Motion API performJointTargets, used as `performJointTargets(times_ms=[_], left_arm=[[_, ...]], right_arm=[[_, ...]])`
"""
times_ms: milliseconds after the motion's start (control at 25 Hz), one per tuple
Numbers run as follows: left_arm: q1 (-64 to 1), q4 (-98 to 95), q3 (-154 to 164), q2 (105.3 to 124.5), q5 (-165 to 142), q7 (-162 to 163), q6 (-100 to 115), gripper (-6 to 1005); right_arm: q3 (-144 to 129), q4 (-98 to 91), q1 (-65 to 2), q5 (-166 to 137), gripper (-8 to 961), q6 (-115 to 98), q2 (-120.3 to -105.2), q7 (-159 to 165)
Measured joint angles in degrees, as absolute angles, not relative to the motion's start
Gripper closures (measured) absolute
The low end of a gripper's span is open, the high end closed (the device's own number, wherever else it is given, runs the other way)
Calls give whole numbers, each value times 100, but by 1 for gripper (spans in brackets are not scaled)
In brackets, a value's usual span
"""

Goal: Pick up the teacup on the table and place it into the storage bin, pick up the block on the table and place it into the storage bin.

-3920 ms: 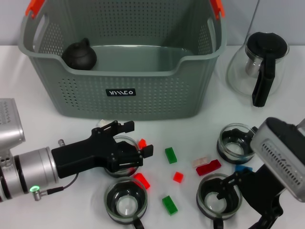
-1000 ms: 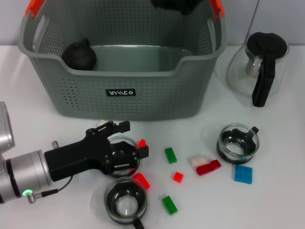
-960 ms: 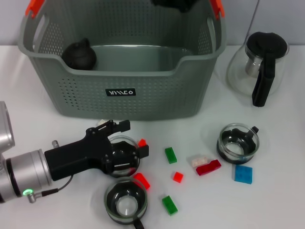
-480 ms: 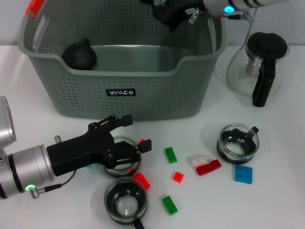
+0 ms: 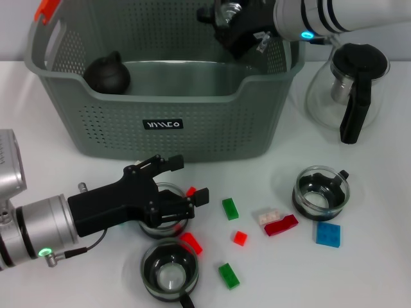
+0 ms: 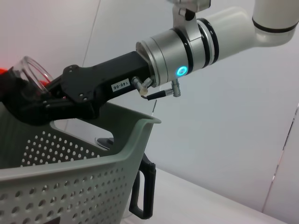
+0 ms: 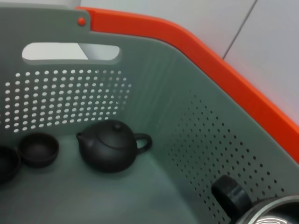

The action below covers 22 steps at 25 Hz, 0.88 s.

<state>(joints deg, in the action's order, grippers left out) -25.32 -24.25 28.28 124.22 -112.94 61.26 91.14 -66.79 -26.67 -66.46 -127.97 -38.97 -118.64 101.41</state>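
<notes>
Hovering over the back right corner of the large grey perforated plastic storage bin [image 5: 170, 96], the right pincer [image 5: 225, 19] sits at abt 1 o'clock in the head view, clenched on a clear glass teacup [image 6: 32, 74] whose rim shows at its tip in the left wrist view; prob held high so the cup clears the wall before lowering. Inside the bin a black round teapot [image 7: 112, 144] and a small black bowl [image 7: 39, 148] already lie on the floor, so the drop spot likely needs to be the free area nearer the right wall. Left pincer [image 5: 173, 192] hovers above the white bench [image 5: 372, 269] at abt 7 o'clock, fingers spread above a second glass teacup w/ dark base [image 5: 162, 218], not closed on it. A small red block [image 5: 191, 192] lies just beside that cup, below the fingertips, which could get nudged. More cups and red, green, blue blocks are scattered at 5–6 o'clock.
</notes>
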Motion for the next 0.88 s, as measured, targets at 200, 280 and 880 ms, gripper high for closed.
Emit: performJointTargets(times_ms=[200,280,880], left_arm=[[-2536,-2410,2830,12431,-11294,6126,9102,72],[-2540,-2406,2830,12431,-11294,6126,9096,72],[-2549,-2364,2804,12427,-11294,6127,9112,73]], right_arm=[[-6783,-2662,-6567,-12797,895,-3856,-11876,10141],[-6831,-2660,-6542,-12797,895,-3853,-11876,10142],[-7035,-2912,-6419,-12893,768,-4036,-11893,10324]])
